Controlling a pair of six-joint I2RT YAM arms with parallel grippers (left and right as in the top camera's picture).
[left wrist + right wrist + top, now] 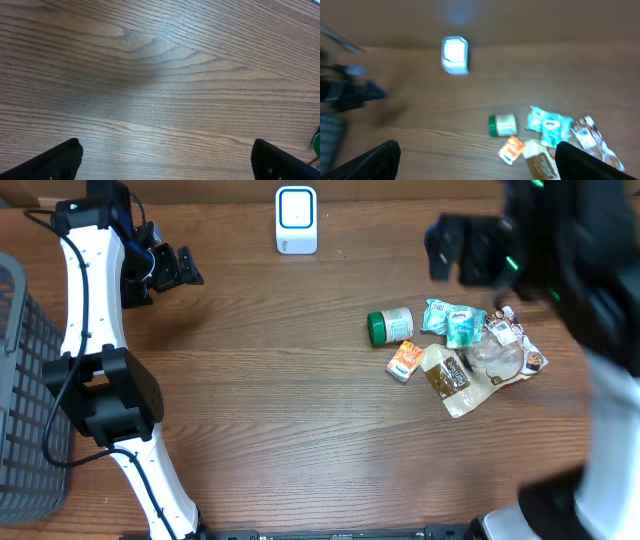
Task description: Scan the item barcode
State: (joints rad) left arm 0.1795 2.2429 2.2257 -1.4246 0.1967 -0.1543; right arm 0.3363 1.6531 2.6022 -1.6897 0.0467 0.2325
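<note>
Both arms are raised, left gripper point(184, 268) and right gripper point(443, 248) with jaws wide apart, empty

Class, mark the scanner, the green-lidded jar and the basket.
scanner point(296, 220), overhead view, on its front face.
jar point(399, 324), overhead view, on its pale body.
basket point(18, 380), overhead view, on its mesh wall.

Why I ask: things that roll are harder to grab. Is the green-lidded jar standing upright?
No, the green-lidded jar lies on its side on the wooden table.
</note>
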